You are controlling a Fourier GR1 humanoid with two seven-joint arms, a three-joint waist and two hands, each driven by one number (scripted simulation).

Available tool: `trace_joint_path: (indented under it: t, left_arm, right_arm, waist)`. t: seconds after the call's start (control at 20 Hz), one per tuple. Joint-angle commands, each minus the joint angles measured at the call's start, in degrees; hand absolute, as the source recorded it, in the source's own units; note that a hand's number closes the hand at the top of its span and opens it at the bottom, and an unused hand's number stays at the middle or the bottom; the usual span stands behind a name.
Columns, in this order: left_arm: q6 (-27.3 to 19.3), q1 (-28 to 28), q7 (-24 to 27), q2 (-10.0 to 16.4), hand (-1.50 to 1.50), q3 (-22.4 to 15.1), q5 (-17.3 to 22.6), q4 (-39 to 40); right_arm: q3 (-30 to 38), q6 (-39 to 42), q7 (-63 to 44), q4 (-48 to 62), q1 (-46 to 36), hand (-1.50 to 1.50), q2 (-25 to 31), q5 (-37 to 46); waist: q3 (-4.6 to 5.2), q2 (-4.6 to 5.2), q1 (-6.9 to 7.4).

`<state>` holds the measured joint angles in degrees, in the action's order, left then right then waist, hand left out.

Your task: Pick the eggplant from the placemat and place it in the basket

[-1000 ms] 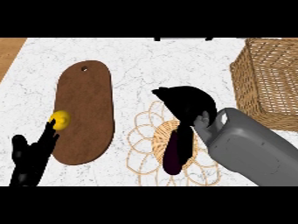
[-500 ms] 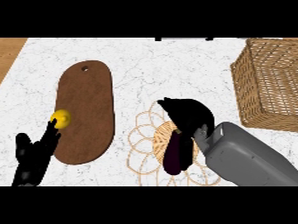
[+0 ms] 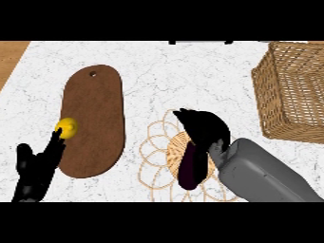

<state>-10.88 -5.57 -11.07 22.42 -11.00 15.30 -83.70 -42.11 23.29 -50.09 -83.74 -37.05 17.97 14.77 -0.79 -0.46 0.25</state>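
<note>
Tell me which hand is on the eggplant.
The right hand, curled over the upper end of the eggplant on the placemat; the left hand rests open by the cutting board.

Worktop (image 3: 178, 71) count, one white marbled surface.

Eggplant (image 3: 190, 166): one, dark purple.
Placemat (image 3: 157, 147): one, round with looped edging.
Basket (image 3: 298, 95): one, wicker.
Cutting board (image 3: 94, 118): one, brown wood, a single hole at its far end.
Small yellow fruit (image 3: 67, 127): one, on the board; kind not clear.
Black hands — two: left hand (image 3: 36, 166) and right hand (image 3: 205, 129).
Grey forearm (image 3: 262, 175) — only one shows, on the right.
</note>
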Motion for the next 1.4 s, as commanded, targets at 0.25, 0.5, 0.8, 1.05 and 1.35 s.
trace_joint_path:
  t: [0.25,0.5,0.8,1.05,1.35]
  left_arm:
    - [0.8,-1.1,-2.6,-2.9,0.0,-1.5,-1.2,3.6]
    - [1.6,-2.3,0.7,-3.0,0.0,-0.6,-2.5,5.8]
    - [2.9,-1.2,-0.6,-2.8,0.0,0.6,-2.3,5.6]
    - [2.8,-3.0,-0.9,-2.5,0.0,1.4,-2.9,3.5]
    - [2.1,-1.5,-3.8,-3.8,0.0,1.9,-3.2,2.0]
  right_arm:
    - [-0.7,-1.9,5.3,5.7,4.2,-1.5,-2.4,7.0]
    - [-0.8,3.9,-1.7,4.9,3.7,-1.5,-4.8,6.3]
    - [0.7,2.5,3.1,10.6,4.2,-1.5,-6.2,8.9]
    - [-2.4,-1.3,6.5,10.4,9.0,-1.5,-7.3,13.7]
    - [1.8,1.1,8.4,13.0,7.0,-1.5,-7.0,14.3]
  waist:
    - [0.78,0.64,0.02]
    - [0.84,0.5,-0.2]
    - [0.81,0.63,0.1]
    - [0.78,0.54,0.11]
    - [0.78,0.53,0.02]
